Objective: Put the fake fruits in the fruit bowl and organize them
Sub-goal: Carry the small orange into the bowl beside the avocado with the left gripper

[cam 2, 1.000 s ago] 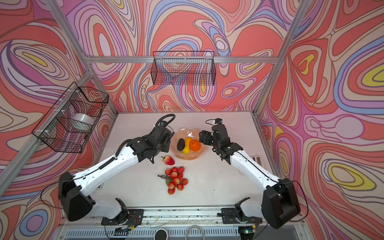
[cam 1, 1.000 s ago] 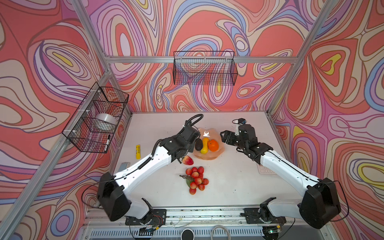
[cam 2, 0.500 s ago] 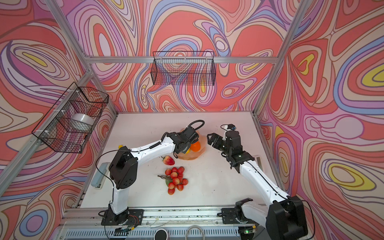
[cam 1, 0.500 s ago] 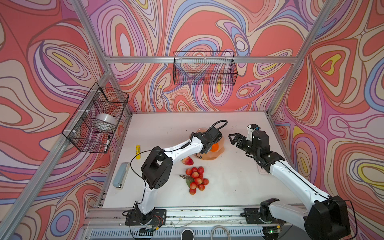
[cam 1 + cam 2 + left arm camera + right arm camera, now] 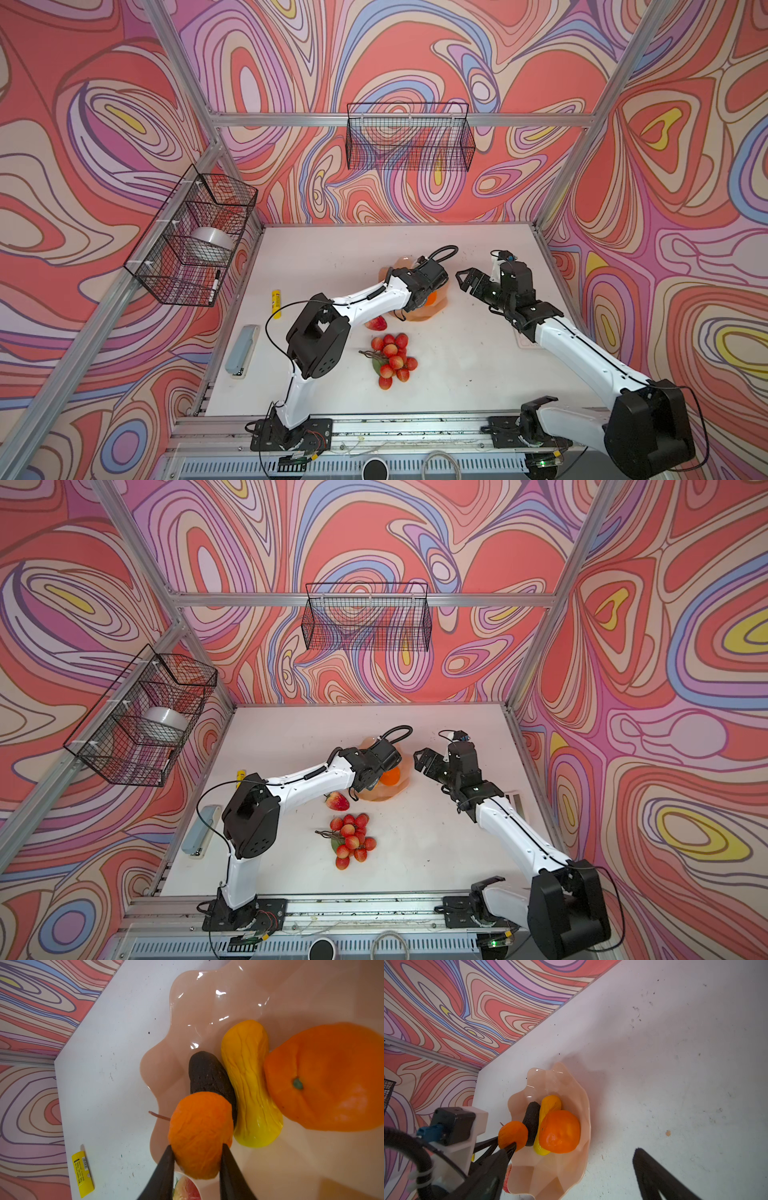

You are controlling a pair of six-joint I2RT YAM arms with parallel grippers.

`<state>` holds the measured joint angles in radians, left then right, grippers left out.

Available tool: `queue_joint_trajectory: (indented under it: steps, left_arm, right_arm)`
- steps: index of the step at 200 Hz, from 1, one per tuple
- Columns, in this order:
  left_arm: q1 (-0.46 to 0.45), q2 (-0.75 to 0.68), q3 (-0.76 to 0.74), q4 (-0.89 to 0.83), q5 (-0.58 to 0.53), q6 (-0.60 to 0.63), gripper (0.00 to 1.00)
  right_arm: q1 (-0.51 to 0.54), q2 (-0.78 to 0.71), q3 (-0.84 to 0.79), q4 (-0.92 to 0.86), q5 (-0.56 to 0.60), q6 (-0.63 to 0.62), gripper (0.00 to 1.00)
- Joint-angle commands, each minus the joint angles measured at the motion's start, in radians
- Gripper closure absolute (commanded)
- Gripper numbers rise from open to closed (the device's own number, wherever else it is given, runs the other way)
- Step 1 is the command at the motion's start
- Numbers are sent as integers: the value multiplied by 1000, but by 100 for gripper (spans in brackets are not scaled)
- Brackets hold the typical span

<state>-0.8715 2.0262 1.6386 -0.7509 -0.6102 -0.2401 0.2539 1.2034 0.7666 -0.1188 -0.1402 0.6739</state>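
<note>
Fruit bowl [image 5: 571, 1178] centre blocked: avocado [image 5: 207, 1072], yellow fruit [image 5: 247, 1084] and large orange [image 5: 324, 1084] packed side by side, touching. 9 o'clock rim taken by left gripper [image 5: 196, 1148], clamped on small orange [image 5: 199, 1132]. Approach from 8 o'clock spanned by left arm [image 5: 374, 297]. Bare bowl floor noted at 6 and 12 o'clock. Strawberry [image 5: 336, 801] just beside rim at 8 o'clock. Berry bunch [image 5: 351, 839] at 6 o'clock, apart. Right gripper [image 5: 467, 280], jaws wide, at 3 o'clock, off rim. Table [image 5: 332, 257] toward 12 o'clock unobstructed.

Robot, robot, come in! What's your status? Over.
Left gripper shut on small orange, at fruit bowl rim. Right gripper open, empty. Strawberry, berry bunch on table. Nothing blocking.
</note>
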Motion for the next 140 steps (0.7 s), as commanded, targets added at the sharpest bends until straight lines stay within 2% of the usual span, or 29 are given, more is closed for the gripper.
queue_joint_trajectory:
  steps: [1,33,85,140]
  left_arm:
    - [-34,-66,-28,-63,-74,-32,76]
    - [-43,-93,-52,-87,-70,-55,75]
    - [-52,-57,-72,-88,-35,-96,74]
    - [-63,-32,-68,-68,56,-132,74]
  right_arm:
    - [-6,12,16,6,-7,3,2]
    - [-7,20,16,12,-10,6,2]
    - [-7,22,17,7,-6,9,2]
    - [-8,25,16,-3,2,4,2]
